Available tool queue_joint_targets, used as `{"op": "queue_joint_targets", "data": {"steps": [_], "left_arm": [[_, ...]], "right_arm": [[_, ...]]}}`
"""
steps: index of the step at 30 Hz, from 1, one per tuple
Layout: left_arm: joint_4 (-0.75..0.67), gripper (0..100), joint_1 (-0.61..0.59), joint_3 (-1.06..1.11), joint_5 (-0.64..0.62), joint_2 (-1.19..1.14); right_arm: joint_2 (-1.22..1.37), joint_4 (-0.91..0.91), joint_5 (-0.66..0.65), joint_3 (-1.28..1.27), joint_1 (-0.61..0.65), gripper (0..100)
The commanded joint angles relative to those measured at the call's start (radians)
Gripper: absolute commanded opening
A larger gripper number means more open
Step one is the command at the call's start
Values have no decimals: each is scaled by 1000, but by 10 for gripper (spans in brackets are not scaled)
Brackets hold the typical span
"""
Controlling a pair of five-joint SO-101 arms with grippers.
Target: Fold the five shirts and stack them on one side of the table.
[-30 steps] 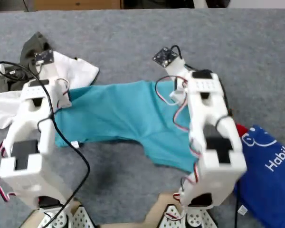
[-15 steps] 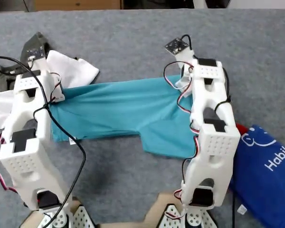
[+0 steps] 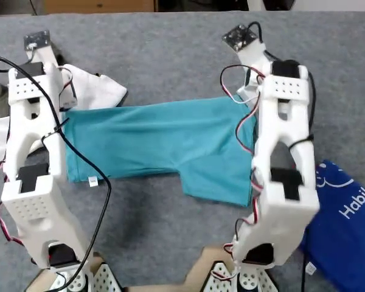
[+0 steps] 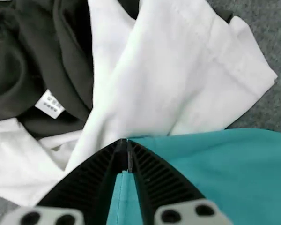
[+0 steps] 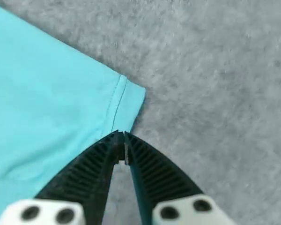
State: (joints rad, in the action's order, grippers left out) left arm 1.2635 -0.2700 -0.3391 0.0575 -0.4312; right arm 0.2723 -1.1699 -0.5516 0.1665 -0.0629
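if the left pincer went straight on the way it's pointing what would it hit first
Most likely the white shirt, just beyond the left pincer, which is shut on the teal shirt. Depth is unclear, so it might skim over the cloth.

The high camera looked steeply down over the desk (image 3: 170,55) from above the bases of the left arm (image 3: 35,152) and right arm (image 3: 283,158). Each wrist camera sat close behind its own jaws, facing along them. All three views shared the teal shirt (image 3: 158,140); the high and left wrist views also shared the white shirt (image 3: 100,91).
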Motion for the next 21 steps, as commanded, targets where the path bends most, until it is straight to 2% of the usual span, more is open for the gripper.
{"op": "queue_joint_targets", "data": {"steps": [1, 5, 10, 13, 16, 21], "left_arm": [[-86, 20, 18, -28, -8, -42], [-152, 20, 26, -34, -9, -156], [-160, 20, 28, -101, -9, -280], [-153, 20, 25, -157, -9, -332], [-84, 20, 26, -226, -8, -349], [-52, 20, 25, -272, -8, -392]], "right_arm": [[-191, 5, 40, -162, 51, 5], [-295, 180, 91, -472, 88, 5], [-265, 367, 98, -719, 58, 5], [-219, 423, 98, -739, -25, 5], [-191, 411, 91, -699, -82, 5], [-194, 402, 75, -697, -97, 5]]}}
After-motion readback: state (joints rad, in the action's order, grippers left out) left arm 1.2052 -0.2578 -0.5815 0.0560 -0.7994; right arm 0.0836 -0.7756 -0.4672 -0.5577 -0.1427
